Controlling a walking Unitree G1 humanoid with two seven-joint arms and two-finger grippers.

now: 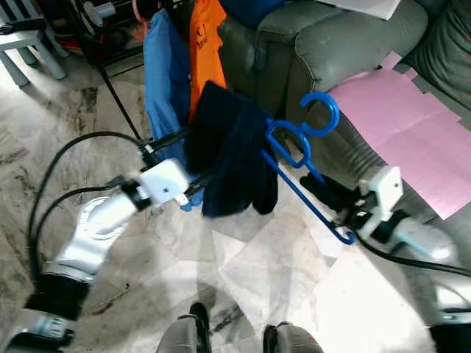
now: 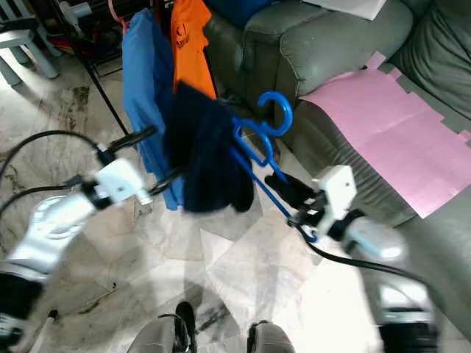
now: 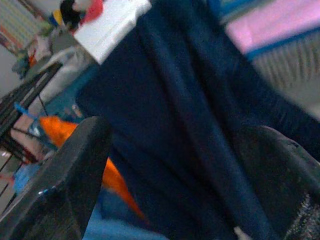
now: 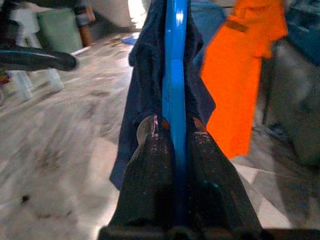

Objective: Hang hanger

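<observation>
A blue plastic hanger [image 1: 302, 195] with its hook [image 1: 320, 114] pointing up carries a dark navy garment [image 1: 232, 154] draped over its upper end. My right gripper [image 1: 318, 190] is shut on the hanger's sloping shoulder arm; in the right wrist view the blue hanger [image 4: 175, 60] runs straight out between the two closed fingers [image 4: 150, 150]. My left gripper [image 1: 197, 158] reaches in from the left, open, its fingers either side of the navy cloth. The left wrist view has that cloth [image 3: 190, 115] between two spread black fingers [image 3: 75, 180].
A blue shirt [image 1: 163, 73] and an orange shirt [image 1: 206, 44] hang just behind the navy garment, by a slanted black rack leg [image 1: 118, 95]. A grey-green sofa [image 1: 353, 37] with a pink sheet [image 1: 397, 125] is on the right. Marble floor lies below; a white chair [image 1: 29, 44] stands far left.
</observation>
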